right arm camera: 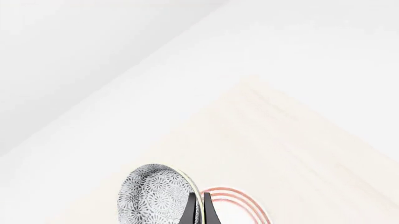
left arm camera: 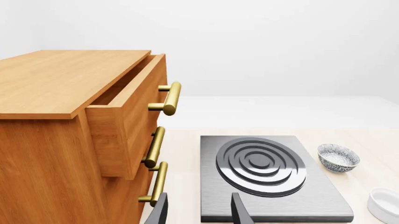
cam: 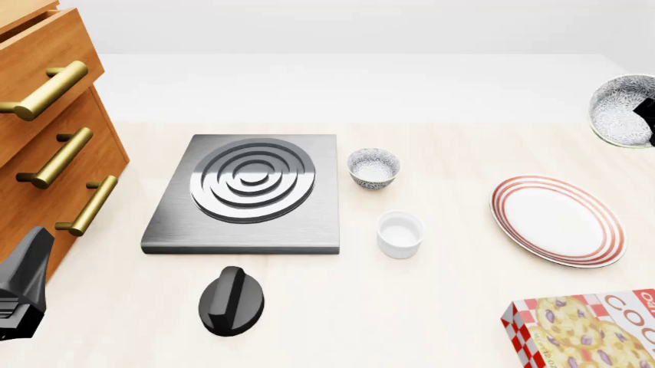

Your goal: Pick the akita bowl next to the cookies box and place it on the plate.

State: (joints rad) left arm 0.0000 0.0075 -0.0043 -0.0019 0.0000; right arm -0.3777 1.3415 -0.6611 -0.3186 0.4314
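The akita bowl hangs tilted in the air at the right edge of the front view, beyond the plate. My right gripper is shut on its rim. The right wrist view shows the speckled akita bowl pinched between the thin fingers of the right gripper, with the red-ringed plate below. The cookies box lies at the near right corner. In the left wrist view my left gripper stands open and holds nothing, by the cabinet.
A wooden cabinet with brass handles, its top drawer pulled out, fills the left. A grey stove plate lies centre-left with a black knob in front. A smaller speckled bowl and a white cup stand between stove and plate.
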